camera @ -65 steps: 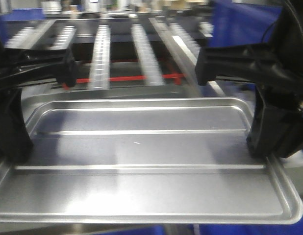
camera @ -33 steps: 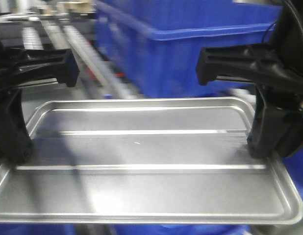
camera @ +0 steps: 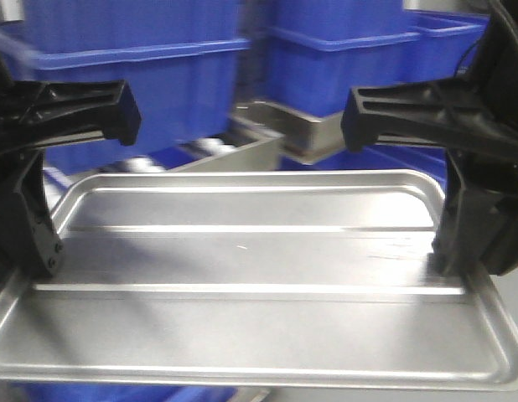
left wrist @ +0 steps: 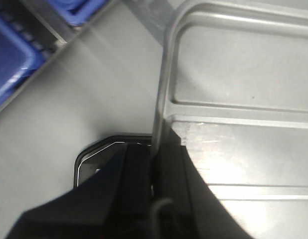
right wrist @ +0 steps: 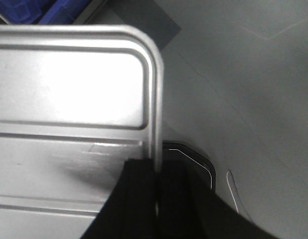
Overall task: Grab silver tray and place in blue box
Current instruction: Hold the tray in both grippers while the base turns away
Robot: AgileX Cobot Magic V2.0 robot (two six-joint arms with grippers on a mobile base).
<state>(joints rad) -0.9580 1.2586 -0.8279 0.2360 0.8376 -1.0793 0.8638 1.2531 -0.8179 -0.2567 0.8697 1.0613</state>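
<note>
I have the silver tray (camera: 251, 276) lifted and level. It fills the lower half of the front-facing view, with its two long ridges running left to right across the floor. It is carried by its short ends, one arm on each.

In the left wrist view, the left end effector (left wrist: 155, 167) is at the bottom centre, clamped on the tray's raised rim with one black finger (left wrist: 134, 174) outside the rim and the other inside it. The right wrist view shows the same grip from the other side: the right end effector (right wrist: 156, 177) is closed on the rim at the bottom centre, below the tray's rounded corner. Both grips sit near the middle of the edge rather than close to a corner.

Past the tray's edge, both wrist views show grey floor (left wrist: 94, 89) well below, so the tray is resting on nothing.

The tray is outside the blue box (camera: 133, 84), which stands behind it in the upper left of the front view, blurred, with its thick rim showing. A second blue crate (camera: 351, 67) stands at the upper right. Between the two, at upper centre, is part of a metal rack frame. A strip of blue shows under the tray's near rim at the bottom of the frame; I cannot tell what it belongs to.
</note>
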